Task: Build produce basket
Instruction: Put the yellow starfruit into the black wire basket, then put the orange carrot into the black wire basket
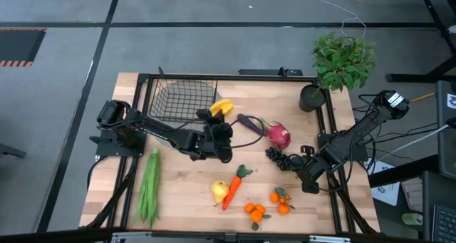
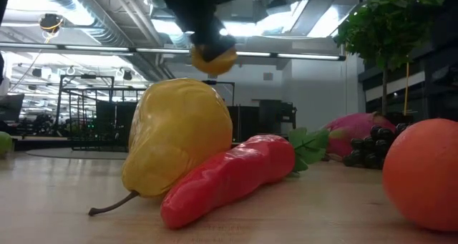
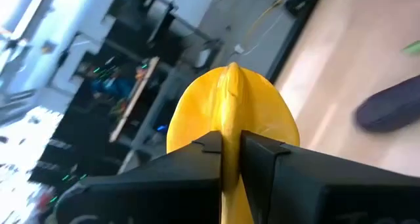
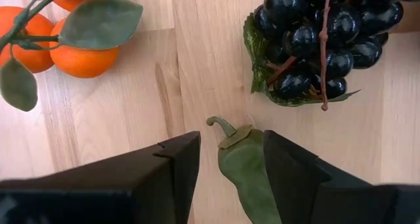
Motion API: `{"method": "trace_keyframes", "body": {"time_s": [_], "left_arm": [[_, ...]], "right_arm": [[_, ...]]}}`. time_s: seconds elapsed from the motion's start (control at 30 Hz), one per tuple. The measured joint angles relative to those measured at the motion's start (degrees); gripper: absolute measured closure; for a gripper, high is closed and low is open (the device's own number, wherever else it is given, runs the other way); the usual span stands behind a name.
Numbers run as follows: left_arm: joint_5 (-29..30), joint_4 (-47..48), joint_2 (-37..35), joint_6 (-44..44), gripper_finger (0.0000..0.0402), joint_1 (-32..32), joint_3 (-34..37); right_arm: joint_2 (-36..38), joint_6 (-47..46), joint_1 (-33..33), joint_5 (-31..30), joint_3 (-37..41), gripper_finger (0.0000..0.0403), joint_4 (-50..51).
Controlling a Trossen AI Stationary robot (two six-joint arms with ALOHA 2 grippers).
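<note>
Clamped between the dark fingers (image 3: 262,159) of the left gripper (image 3: 231,148): a yellow star fruit, pinched tight along its ridge and lifted off the table. Seen from above just beside the right rim of the basket (image 1: 182,98), with the left gripper (image 1: 217,122) over bare wood. In the low view, hanging high above the pear, yellow star fruit under a dark arm.

At the right gripper (image 4: 226,158), fingers (image 4: 292,161) apart with a green pepper (image 4: 246,171) lying on the wood in the gap between them; contact with either finger cannot be told. Just ahead of it, dark grapes (image 4: 321,43); off to one side, oranges (image 4: 62,43) with green leaves. From above, right gripper (image 1: 308,177) low over the table's right side, near the grapes (image 1: 279,156).

Spread on the wooden table (image 1: 185,193): black wire basket at the back left, holding nothing visible; long green beans (image 1: 149,186) along the left edge; yellow pear (image 1: 219,191) touching a carrot (image 1: 234,188) near the front middle; oranges (image 1: 265,206) front right; pink dragon fruit (image 1: 278,135) and dark eggplant (image 1: 249,122) behind the grapes. At the back right corner, a dark round cup (image 1: 311,97) and a leafy potted plant (image 1: 343,58).
</note>
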State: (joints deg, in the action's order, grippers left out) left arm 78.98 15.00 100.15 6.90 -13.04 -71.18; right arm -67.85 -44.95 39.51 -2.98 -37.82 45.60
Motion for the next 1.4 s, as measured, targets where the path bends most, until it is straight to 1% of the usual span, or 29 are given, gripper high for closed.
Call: {"method": "trace_keyframes", "body": {"time_s": [0.1,0.2,0.27,0.33,0.4,0.47,0.7,0.83,0.93,1.0,1.1,1.13,1.17,1.23,1.33,1.4], "left_arm": [[0.4,9.5,-1.0,-10.3,0.0389,1.9,0.0],[-0.6,19.8,-0.8,-21.5,0.0388,4.8,0.1],[-0.2,24.4,-0.8,-27.2,0.038,6.3,0.1],[-1.5,27.0,-0.8,-31.0,0.0365,7.4,0.1],[-3.5,27.0,-0.8,-33.4,0.0346,8.1,0.1],[-4.2,27.0,-0.8,-35.0,0.0328,8.3,0.1],[-3.6,27.0,-0.8,-33.6,0.0273,8.0,0.1],[-6.3,26.9,-0.8,-33.3,0.0267,7.5,0.1],[-6.4,25.1,-0.8,-33.0,0.0267,6.5,0.1],[-6.5,21.6,-0.8,-30.2,0.0267,5.7,0.1],[-6.7,11.2,-0.8,-22.9,0.0266,4.5,0.1],[-7.8,7.1,-0.8,-20.1,0.0265,4.2,0.1],[-10.3,2.7,-0.8,-17.0,0.0265,4.0,0.1],[-19.4,-4.3,-0.8,-11.8,0.0265,3.6,0.0],[-38.4,-10.5,-0.8,-10.0,0.0264,3.5,0.0],[-50.4,-12.2,-0.8,-12.0,0.0264,3.4,0.0]], "right_arm": [[0.0,0.0,0.0,0.0,0.0,0.0247,0.0],[0.0,0.0,0.0,0.0,0.0,0.0247,-0.1],[0.0,0.0,0.0,0.0,0.0,0.0247,-0.1],[0.0,0.0,0.0,0.0,0.0,0.0247,-0.2],[0.0,0.0,0.0,-0.1,0.0,0.0247,-0.2],[0.0,0.0,0.0,-0.1,0.0,0.0247,-0.2],[0.0,0.0,0.0,-0.1,0.0,0.0247,-0.2],[0.0,0.0,0.0,-0.1,0.0,0.0247,-0.3],[0.0,0.0,0.0,-0.3,0.0,0.0247,-0.5],[0.0,0.0,0.0,-1.2,0.0,0.0247,-0.5],[0.0,0.0,0.0,-2.6,0.0,0.0247,-0.7],[0.0,0.0,0.0,-2.6,0.0,0.0247,-0.7],[0.0,0.0,0.0,-2.6,0.0,0.0247,-0.7],[0.0,0.0,0.0,-2.6,0.0,0.0247,-0.7],[0.0,0.0,0.0,-2.6,0.0,0.0247,-0.7],[0.0,0.0,0.0,-2.6,0.0,0.0247,-0.7]]}}
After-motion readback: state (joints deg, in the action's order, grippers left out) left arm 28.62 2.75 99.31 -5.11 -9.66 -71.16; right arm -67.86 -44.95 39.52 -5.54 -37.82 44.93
